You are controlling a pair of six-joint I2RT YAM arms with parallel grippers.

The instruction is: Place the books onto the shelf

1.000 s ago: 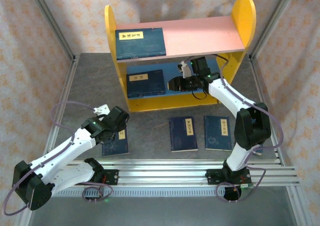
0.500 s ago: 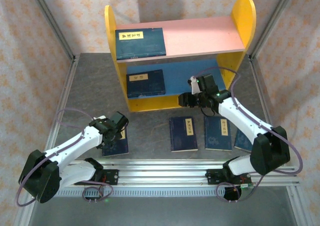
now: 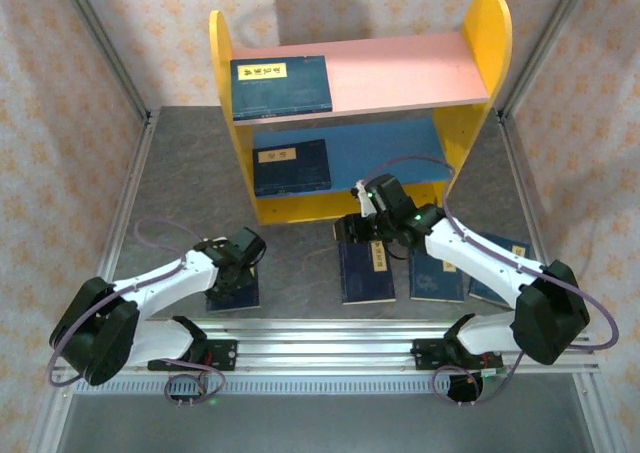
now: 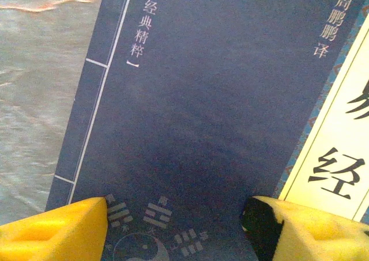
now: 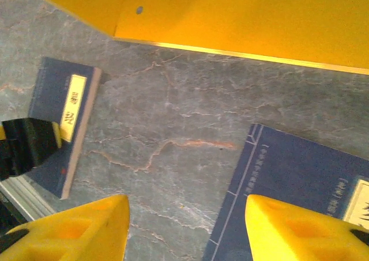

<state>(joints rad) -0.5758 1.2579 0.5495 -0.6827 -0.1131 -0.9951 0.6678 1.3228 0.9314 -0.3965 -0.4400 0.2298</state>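
The shelf [image 3: 400, 73] stands on a gray table [image 3: 180, 173]. One book [image 3: 281, 83] lies on the shelf's pink board, and a second book [image 3: 291, 166] lies on its blue board. More books [image 3: 365, 273] lie flat in front of the shelf. In front of the shelf's left side, the left gripper [image 4: 176, 229] is over the left book [image 3: 232, 291], fingers apart, holding nothing. Just in front of the shelf, the right gripper [image 5: 185, 226] is spread and empty.

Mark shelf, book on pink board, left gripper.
shelf [image 3: 487, 33], top view, right yellow side panel.
book on the pink board [image 3: 282, 85], top view, middle of cover.
left gripper [image 4: 176, 223], left wrist view, midway between fingertips.
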